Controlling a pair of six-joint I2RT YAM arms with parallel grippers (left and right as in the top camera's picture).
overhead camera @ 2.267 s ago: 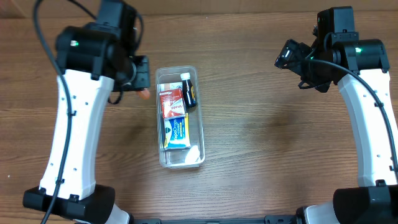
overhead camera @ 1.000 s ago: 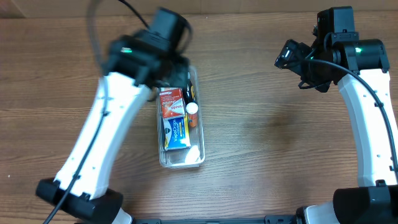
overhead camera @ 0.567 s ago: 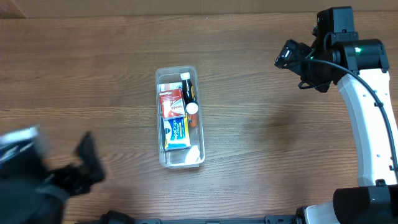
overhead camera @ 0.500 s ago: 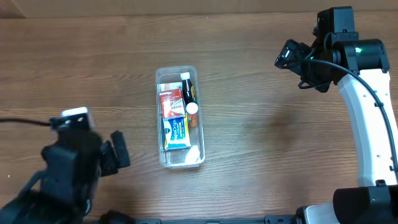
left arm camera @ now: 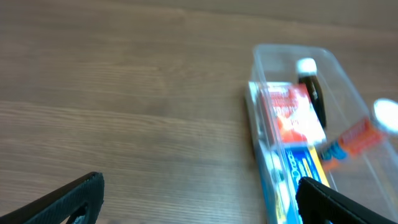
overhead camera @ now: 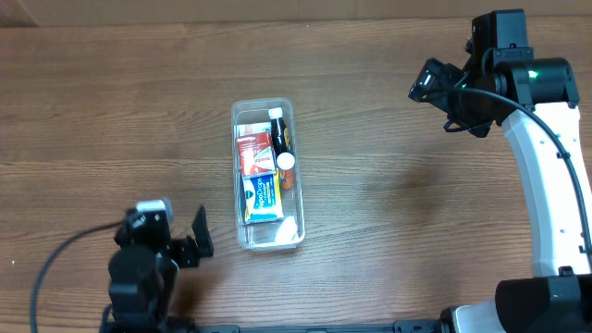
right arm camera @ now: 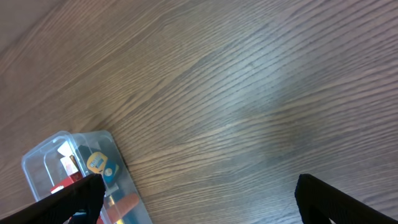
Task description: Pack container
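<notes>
The container (overhead camera: 263, 103) is a clear narrow bin in the middle of the table. Inside lie a red box (overhead camera: 254, 153), a blue box (overhead camera: 264, 197), a black bottle (overhead camera: 279, 139) and an orange tube (overhead camera: 287, 173) with a white cap. My left gripper (overhead camera: 194, 242) is raised at the near left, a little left of the container's near end, open and empty. In the left wrist view the container (left arm camera: 281, 49) lies ahead to the right of the open left gripper (left arm camera: 196, 202). My right gripper (overhead camera: 428, 81) hangs open and empty at the far right.
A small glare of light shows at the container's near end. In the right wrist view the container (right arm camera: 43, 154) shows at the lower left, and bare wood lies between the open right gripper (right arm camera: 199, 202) fingers. Both arm bases stand at the near edge.
My left arm has pulled back from over the container to the near left, its gripper now open. The orange tube stays in the container. The right arm has not moved.
</notes>
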